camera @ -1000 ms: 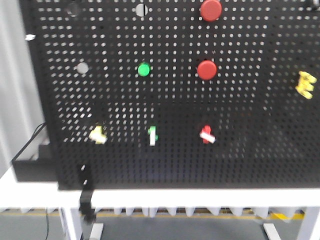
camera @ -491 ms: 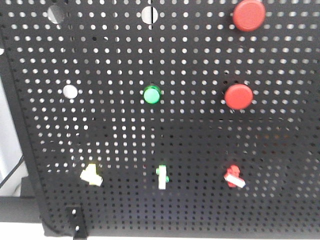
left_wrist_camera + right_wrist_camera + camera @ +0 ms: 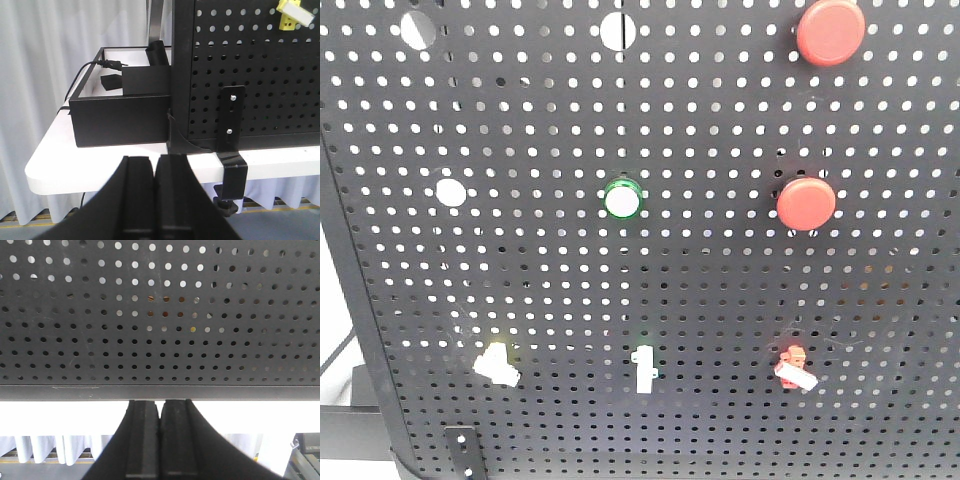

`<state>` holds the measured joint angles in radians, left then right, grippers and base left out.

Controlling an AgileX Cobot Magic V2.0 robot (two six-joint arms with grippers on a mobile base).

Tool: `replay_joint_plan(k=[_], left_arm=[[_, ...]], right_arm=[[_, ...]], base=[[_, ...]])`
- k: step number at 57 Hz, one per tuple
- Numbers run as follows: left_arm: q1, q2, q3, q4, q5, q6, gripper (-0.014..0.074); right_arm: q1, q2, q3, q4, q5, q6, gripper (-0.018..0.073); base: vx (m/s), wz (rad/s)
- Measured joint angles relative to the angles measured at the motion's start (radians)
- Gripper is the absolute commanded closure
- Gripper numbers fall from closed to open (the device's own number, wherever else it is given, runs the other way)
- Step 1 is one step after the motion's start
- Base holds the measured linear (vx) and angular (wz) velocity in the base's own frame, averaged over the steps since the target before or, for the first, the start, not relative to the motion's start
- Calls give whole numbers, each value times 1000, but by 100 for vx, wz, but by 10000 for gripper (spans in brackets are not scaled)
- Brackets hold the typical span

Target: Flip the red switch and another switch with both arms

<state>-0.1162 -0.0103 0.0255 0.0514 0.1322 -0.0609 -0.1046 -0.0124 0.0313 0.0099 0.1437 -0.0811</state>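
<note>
The red switch (image 3: 794,367) is sitting low on the pegboard (image 3: 720,270), R side, w/ the pale-yellow switch (image 3: 496,362) sitting low on the L at approx. the same height. The left gripper (image 3: 155,172) and right gripper (image 3: 160,415) are hanging below the board's bottom edge, fingers pressing together on nothing, touching neither of the 2 switches.

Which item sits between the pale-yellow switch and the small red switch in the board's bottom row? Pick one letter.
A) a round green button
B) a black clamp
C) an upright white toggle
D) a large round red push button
C: in the front view the upright white toggle stands in the bottom row, with the pale-yellow switch to its left and the red switch to its right.
</note>
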Motion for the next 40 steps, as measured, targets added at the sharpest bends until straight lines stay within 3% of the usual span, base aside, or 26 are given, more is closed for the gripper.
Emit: replay_joint_plan(k=[26,34,40], left_arm=[[0,0,0,1,-11,1,594],[0,0,0,12,-111,2,594],[0,0,0,12,-174,2,594]], right_arm=[[0,0,0,0,-54,0,565],[0,0,0,0,-171,27,565],[0,0,-50,-1,-175,90,565]], base=[[0,0],[0,0],[0,0]])
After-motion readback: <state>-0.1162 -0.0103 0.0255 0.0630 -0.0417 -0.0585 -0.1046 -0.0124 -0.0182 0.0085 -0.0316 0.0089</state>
